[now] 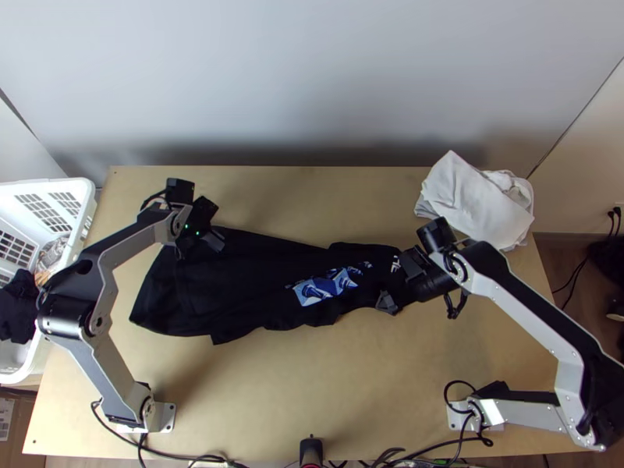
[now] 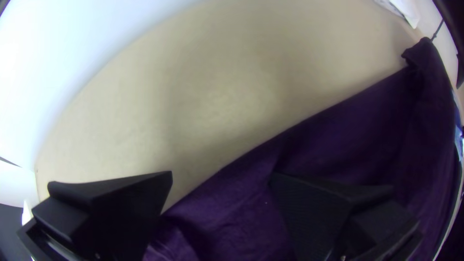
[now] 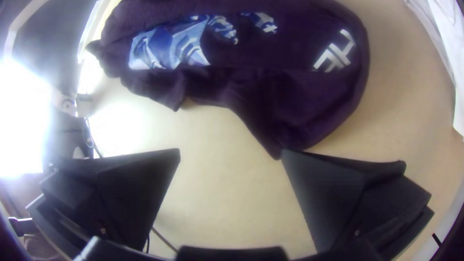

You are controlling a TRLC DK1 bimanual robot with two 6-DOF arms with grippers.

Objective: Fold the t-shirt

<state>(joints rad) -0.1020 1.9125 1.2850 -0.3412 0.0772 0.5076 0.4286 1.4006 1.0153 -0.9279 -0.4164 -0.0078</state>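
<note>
Since the black t-shirt (image 1: 249, 285) looks like light, limp jersey, it'll drape and wrinkle rather than slip or break: pinch both layers at the wavy near edge, where the right gripper (image 3: 231, 150) sits by the right end, fingers wide apart, nothing between them. Shirt lies lengthwise across mid-table, right end bunched, broader left end flatter; take that end by its corners. Left gripper (image 2: 222, 173) is over its far edge at left, also spread wide, no cloth clamped.
</note>
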